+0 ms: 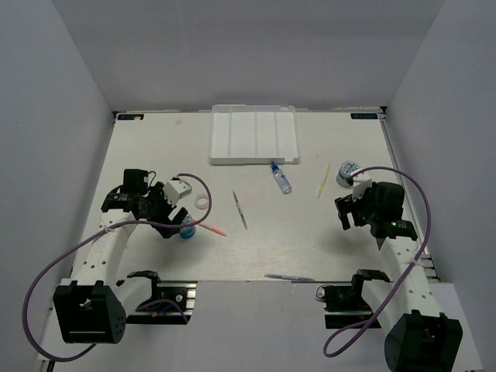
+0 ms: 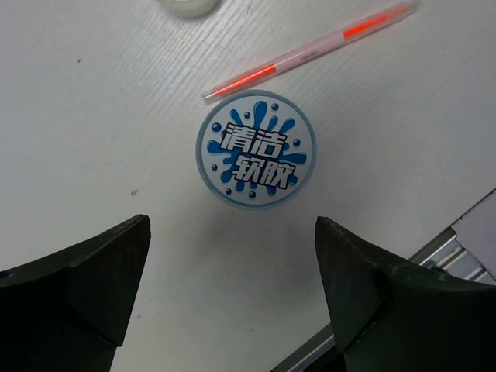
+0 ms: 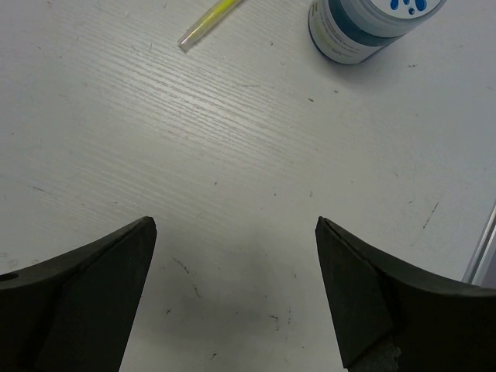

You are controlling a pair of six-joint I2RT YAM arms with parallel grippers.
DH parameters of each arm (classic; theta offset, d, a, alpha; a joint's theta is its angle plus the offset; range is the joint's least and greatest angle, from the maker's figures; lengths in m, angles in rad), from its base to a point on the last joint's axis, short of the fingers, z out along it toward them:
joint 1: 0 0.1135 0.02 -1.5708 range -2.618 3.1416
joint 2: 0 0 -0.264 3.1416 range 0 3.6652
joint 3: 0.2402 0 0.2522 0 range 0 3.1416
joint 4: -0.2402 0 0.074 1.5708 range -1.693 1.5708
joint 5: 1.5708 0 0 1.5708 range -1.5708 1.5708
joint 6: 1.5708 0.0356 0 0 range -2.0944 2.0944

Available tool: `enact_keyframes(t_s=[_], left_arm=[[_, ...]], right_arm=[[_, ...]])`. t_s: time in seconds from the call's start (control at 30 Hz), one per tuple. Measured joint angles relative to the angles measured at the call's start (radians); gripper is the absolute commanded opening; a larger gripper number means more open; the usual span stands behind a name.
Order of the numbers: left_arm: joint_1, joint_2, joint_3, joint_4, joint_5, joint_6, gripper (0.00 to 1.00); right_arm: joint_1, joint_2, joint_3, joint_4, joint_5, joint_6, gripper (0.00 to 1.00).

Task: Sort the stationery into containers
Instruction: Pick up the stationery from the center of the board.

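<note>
A blue-and-white tub of cleaning gel (image 2: 256,149) lies flat on the table just ahead of my open, empty left gripper (image 2: 232,267); in the top view the tub (image 1: 187,230) is beside that gripper (image 1: 172,222). A pink pen (image 2: 310,53) lies just beyond the tub, and the white tape ring (image 2: 188,6) is farther off. My right gripper (image 3: 236,267) is open and empty over bare table; a second tub of cleaning gel and the yellow-green pen (image 3: 209,19) lie ahead of it. The white four-compartment tray (image 1: 254,133) stands at the far middle, with the blue-capped glue bottle (image 1: 281,178) in front of it.
A grey pen (image 1: 240,210) lies mid-table. Another thin pen (image 1: 289,277) lies at the near table edge. The table's near edge and metal rail (image 2: 457,248) run close to my left gripper. White walls enclose the table on three sides.
</note>
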Motion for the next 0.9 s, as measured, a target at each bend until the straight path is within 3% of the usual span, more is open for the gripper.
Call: enact_keyframes(t_s=[0.9], left_arm=[[-0.015, 0.205, 0.034, 0.051, 0.084, 0.053, 0.97]], right_arm=[[-0.008, 0.053, 0.011, -0.023, -0.038, -0.014, 0.89]])
